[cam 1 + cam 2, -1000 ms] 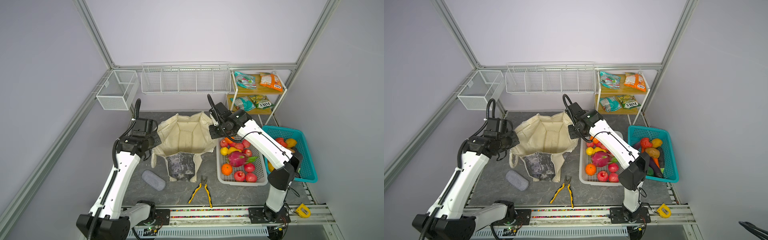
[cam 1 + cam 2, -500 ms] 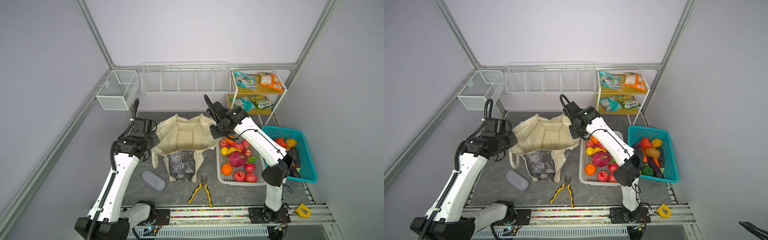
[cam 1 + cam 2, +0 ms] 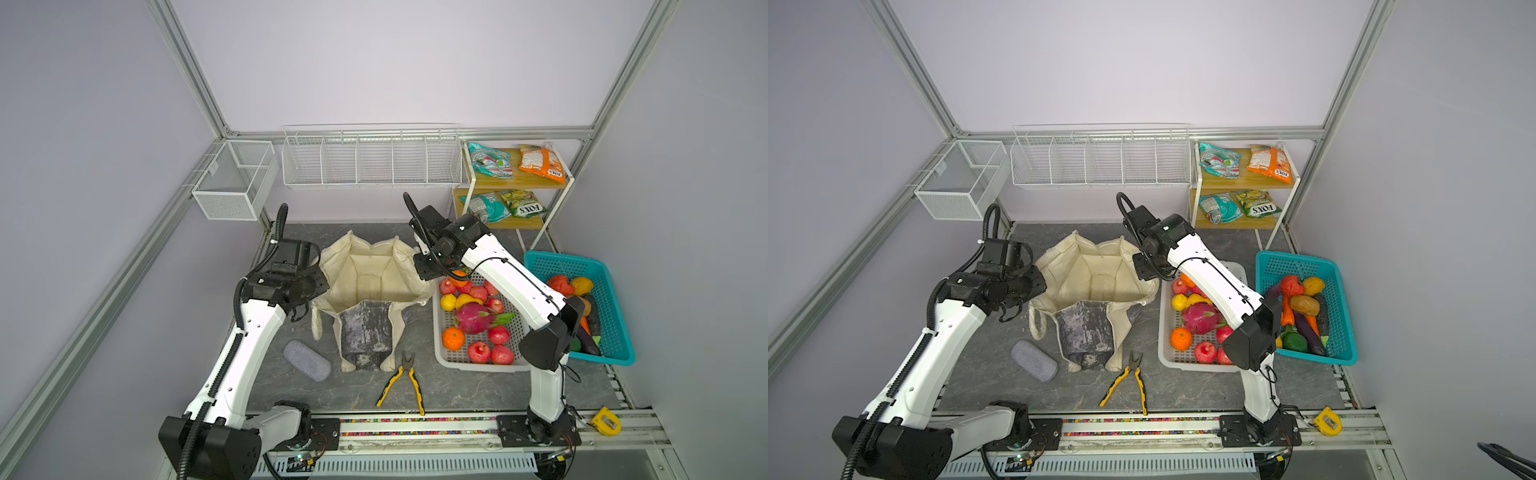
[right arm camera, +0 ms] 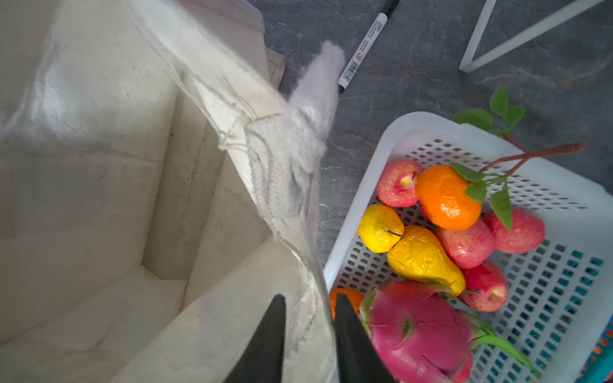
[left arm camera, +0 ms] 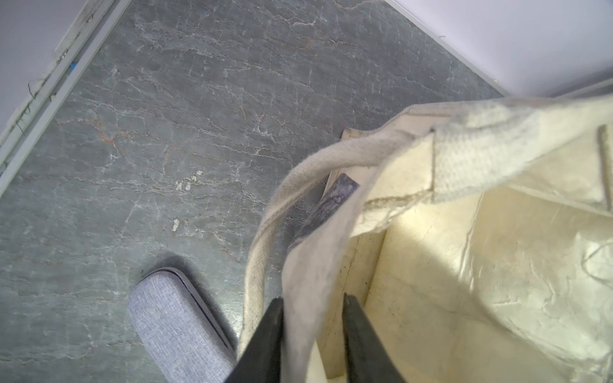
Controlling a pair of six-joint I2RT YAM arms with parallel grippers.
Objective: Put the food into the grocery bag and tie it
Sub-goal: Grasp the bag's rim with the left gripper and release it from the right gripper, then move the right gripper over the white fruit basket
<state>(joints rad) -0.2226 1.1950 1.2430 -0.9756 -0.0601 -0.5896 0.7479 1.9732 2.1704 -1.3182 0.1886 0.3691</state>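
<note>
At opposite rims of grocery bag (image 3: 365, 274): cloth between parted left jaws and parted right jaws, apparently loose.

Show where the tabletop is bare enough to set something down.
Bare: the strip in front of the white basket, right of the pliers; the stretch behind the bag to the back wall. Crowded: inside the white and the teal basket; tight between bag and white basket.

Grey fabric case (image 5: 172, 331), marker pen (image 4: 365, 43) and dragon fruit (image 4: 418, 331) cut off by picture edges; frayed strap end (image 4: 315, 109) blurred; white basket's (image 3: 478, 366) far edge hidden under right arm (image 3: 511, 282).
</note>
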